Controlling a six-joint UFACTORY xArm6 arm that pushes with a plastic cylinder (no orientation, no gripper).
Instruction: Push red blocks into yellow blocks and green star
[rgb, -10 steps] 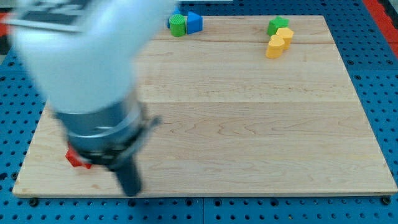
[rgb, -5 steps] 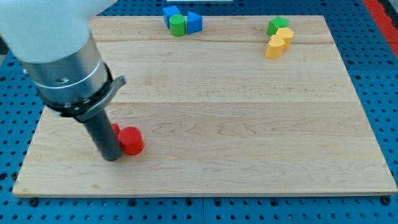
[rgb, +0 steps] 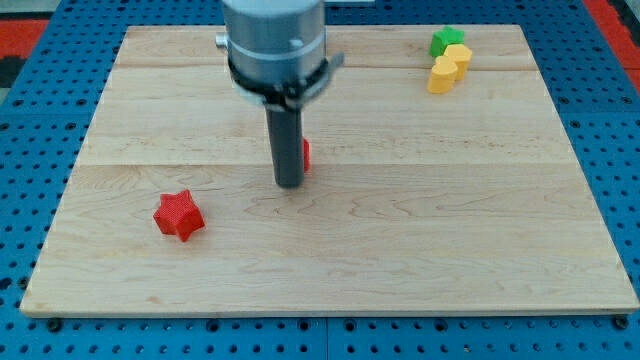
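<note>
My tip (rgb: 289, 183) rests on the board near its middle, a little to the view's left. A red block (rgb: 305, 154) shows only as a sliver just behind the rod on its right side; its shape is hidden. A red star (rgb: 179, 215) lies at the lower left, well apart from my tip. At the top right a green star (rgb: 446, 41) sits against two yellow blocks (rgb: 457, 56) (rgb: 442, 74) stacked diagonally below it.
The arm's grey body (rgb: 275, 45) covers the top middle of the wooden board (rgb: 420, 220) and hides whatever lies there. Blue pegboard (rgb: 620, 140) surrounds the board.
The arm has swung from the lower left to the board's middle. One red block has travelled up and right with my tip; the red star is now uncovered at the lower left.
</note>
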